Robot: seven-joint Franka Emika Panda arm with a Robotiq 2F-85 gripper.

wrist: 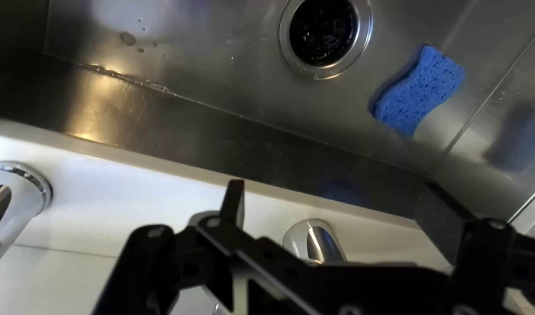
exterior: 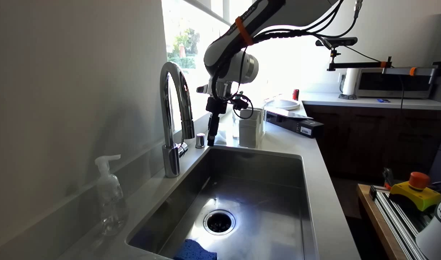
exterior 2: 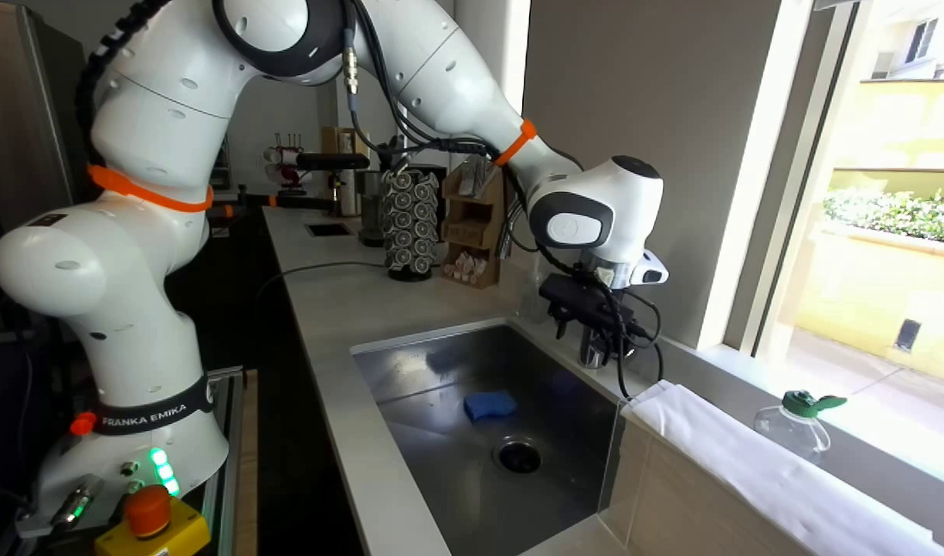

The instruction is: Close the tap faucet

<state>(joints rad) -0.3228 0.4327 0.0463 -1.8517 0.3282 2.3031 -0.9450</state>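
Note:
The chrome gooseneck tap faucet (exterior: 172,162) stands on the counter behind the sink in an exterior view. Its small side lever (exterior: 183,148) sticks out near the base, and no water stream shows under the spout. In an exterior view only its chrome base (exterior 2: 592,349) shows below the arm. My gripper (exterior: 210,141) points down beyond the faucet, near the counter. In the wrist view my gripper (wrist: 337,192) is open and empty. The chrome faucet base (wrist: 315,240) shows between the fingers, partly hidden by the gripper body. A bit of chrome shows behind the left finger.
A short chrome cylinder (exterior: 200,141) stands beside the gripper; it also shows in the wrist view (wrist: 35,188). The steel sink (exterior: 256,166) holds a blue sponge (wrist: 420,89). A soap dispenser (exterior: 110,198), a white-topped box (exterior: 248,131) and a green-capped bottle (exterior 2: 792,428) stand nearby.

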